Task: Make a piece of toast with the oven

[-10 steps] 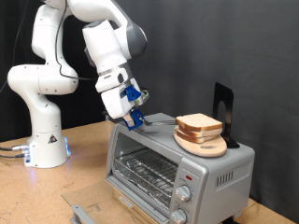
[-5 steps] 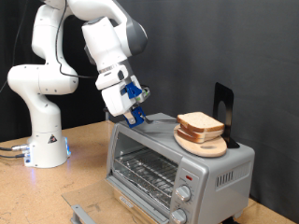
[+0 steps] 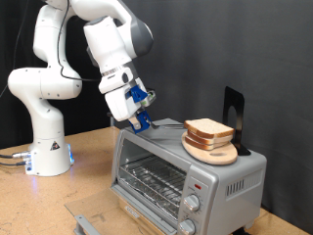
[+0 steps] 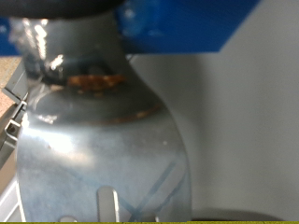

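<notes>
Toast tops oven in exterior view; wrist view blurred.

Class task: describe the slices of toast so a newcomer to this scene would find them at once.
Find the silver-grey oven on the wooden table. On its top, towards the exterior view's right, sits a round light-wood board. The slices of toast lie stacked on that board: pale, squarish, brown-crusted, unlike the round board.

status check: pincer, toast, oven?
Pincer above oven top, near its left end in exterior view. Toast on round wood board atop oven, untouched. Oven door open, rack bare.
</notes>
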Controlling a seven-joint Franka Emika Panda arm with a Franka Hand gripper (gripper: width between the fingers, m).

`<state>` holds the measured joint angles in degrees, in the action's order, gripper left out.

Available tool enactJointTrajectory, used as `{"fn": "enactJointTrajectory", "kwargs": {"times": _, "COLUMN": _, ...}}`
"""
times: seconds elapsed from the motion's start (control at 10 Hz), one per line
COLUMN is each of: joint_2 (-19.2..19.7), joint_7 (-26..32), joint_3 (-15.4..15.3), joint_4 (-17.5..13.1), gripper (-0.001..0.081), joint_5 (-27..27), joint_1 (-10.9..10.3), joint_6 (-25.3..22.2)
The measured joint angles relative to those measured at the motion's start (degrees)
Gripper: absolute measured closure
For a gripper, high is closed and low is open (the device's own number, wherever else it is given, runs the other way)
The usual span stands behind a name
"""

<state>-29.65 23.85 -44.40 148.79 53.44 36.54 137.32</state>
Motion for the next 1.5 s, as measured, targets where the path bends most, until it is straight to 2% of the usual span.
{"fn": "enactJointTrajectory", "kwargs": {"times": 1.0, "joint_2": 0.0, "joint_7": -0.7, "joint_3": 0.7, "joint_4": -0.9, "gripper": 0.0537, "joint_5": 0.0, "joint_1": 0.1, "joint_6": -0.1}}
{"fn": "enactJointTrajectory", "kwargs": {"times": 1.5, "joint_2": 1.1, "joint_7": -1.3, "joint_3": -2.0, "joint_4": -1.9, "gripper": 0.0537, "joint_5": -0.4, "joint_1": 1.1, "joint_6": 3.2}}
